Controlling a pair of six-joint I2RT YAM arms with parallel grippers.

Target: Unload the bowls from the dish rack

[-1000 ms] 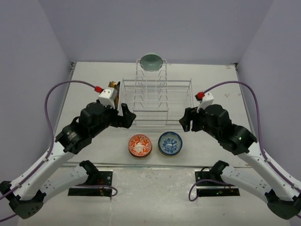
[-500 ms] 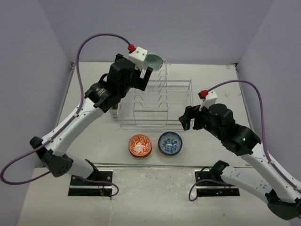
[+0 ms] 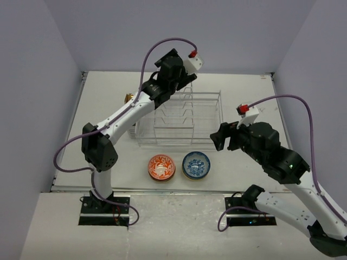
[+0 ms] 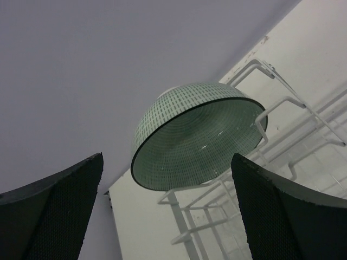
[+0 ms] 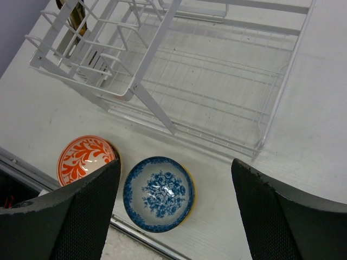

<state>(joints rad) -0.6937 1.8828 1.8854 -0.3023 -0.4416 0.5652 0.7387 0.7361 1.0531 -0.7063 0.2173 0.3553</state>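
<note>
Both spread wide, the left gripper [image 4: 166, 158] faced a green bowl [image 4: 198, 135] racked near the far edge; the right gripper [image 5: 175, 162] hovered.

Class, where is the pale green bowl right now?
In the left wrist view, the pale green bowl rests tilted in the far upright dividers of the dish rack, straight ahead of the open left tool.

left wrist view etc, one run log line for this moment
left gripper: open, facing green bowl in dish rack | right gripper: open, over table | orange bowl, blue bowl: on table
</note>
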